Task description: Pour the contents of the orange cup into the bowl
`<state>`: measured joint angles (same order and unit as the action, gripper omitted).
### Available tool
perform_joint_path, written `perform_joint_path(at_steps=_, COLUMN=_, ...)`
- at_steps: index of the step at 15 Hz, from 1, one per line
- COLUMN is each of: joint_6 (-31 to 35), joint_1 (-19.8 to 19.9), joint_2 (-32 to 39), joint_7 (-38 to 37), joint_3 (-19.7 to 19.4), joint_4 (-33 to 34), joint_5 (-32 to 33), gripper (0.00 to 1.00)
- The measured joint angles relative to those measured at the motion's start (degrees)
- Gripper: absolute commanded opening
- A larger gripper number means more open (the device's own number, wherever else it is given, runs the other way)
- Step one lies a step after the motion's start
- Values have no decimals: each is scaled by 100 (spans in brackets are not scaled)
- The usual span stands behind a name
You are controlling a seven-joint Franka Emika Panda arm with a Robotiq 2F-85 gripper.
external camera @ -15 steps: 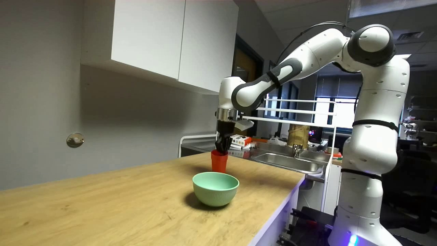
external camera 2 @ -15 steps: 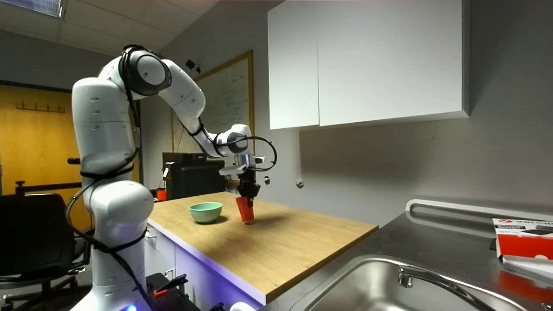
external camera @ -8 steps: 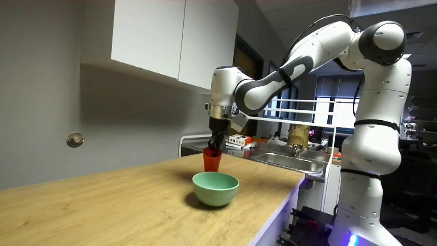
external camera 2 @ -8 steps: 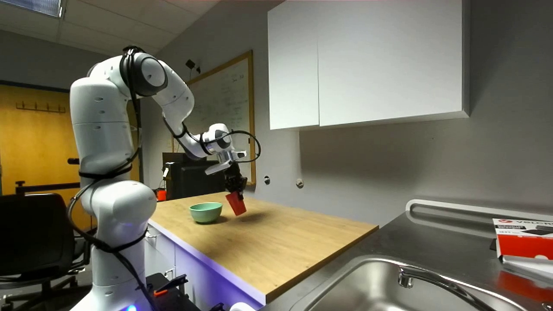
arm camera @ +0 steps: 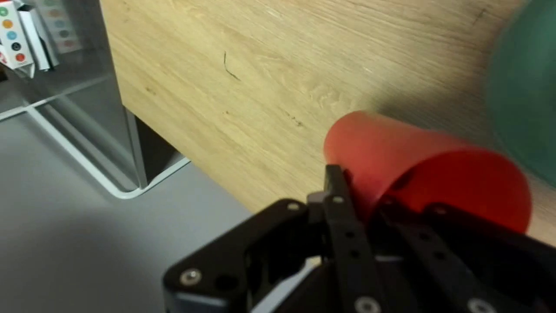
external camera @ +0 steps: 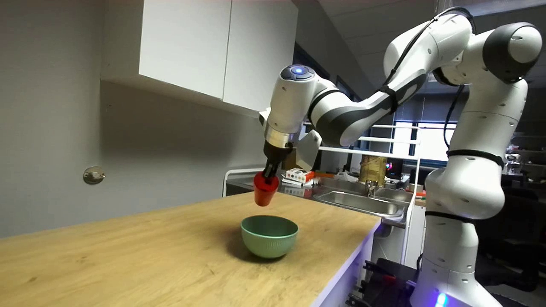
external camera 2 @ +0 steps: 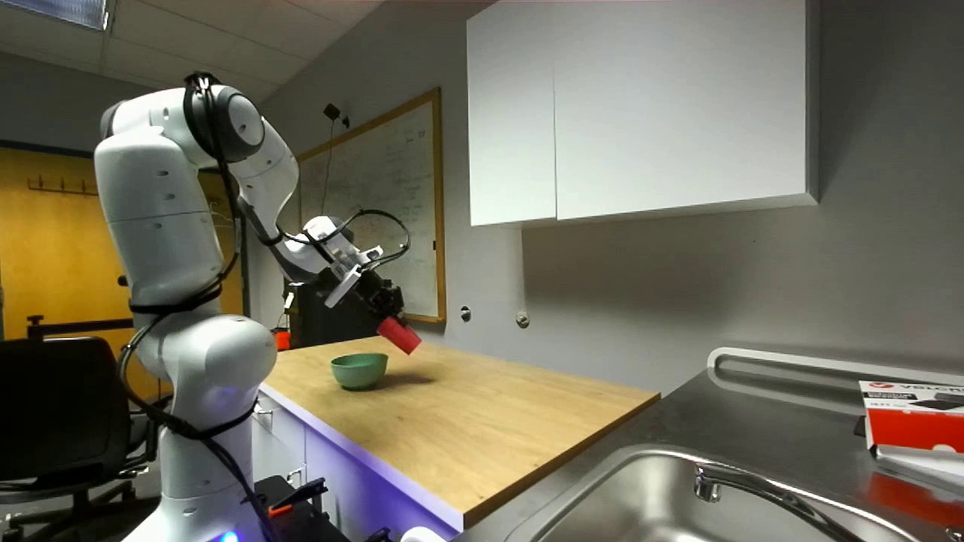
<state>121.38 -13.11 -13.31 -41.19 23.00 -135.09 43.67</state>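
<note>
Fingers [arm camera: 341, 217] pinch the orange cup [external camera 2: 399, 336] by its wall, 1 in, 1 out; bowl [external camera: 269, 246] is below 'em, off to the side; tipping more w/o getting over it 1st prob means a spill on the table [external camera: 128, 264].

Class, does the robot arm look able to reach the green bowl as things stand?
Probably yes: the end effector holds the orange cup tilted in mid-air near the bowl, and nothing visible stands between them.
</note>
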Motion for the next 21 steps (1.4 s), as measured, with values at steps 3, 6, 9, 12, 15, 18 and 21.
perform_joint_path(at_steps=3, joint_6=-476, joint_1=-279, joint_2=-105, joint_7=-471, joint_3=322, joint_4=-123, joint_5=349, gripper=3)
perform_joint_path(at_steps=6, joint_6=-948, joint_1=-515, joint_2=-104, joint_7=-941, joint_3=590, joint_4=-212, joint_5=800, gripper=3)
perform_joint_path(at_steps=9, joint_6=-1444, joint_1=-760, joint_2=-51, joint_7=-1322, joint_3=799, joint_4=-272, joint_5=1216, gripper=3)
perform_joint_path(at_steps=12, joint_6=-1908, joint_1=-979, joint_2=82, joint_7=-1675, joint_3=975, joint_4=-308, joint_5=1748, gripper=3)
perform_joint_path(at_steps=15, joint_6=-2346, joint_1=-1146, joint_2=294, joint_7=-2044, joint_3=1114, joint_4=-351, joint_5=2312, gripper=2)
perform_joint_path(at_steps=18, joint_6=-2789, joint_1=-1292, joint_2=554, joint_7=-2335, joint_3=1197, joint_4=-356, joint_5=2775, gripper=2)
perform_joint_path(at_steps=21, joint_6=-3183, joint_1=-1370, joint_2=788, joint_7=-2544, joint_3=1206, joint_4=-360, joint_5=3207, gripper=2)
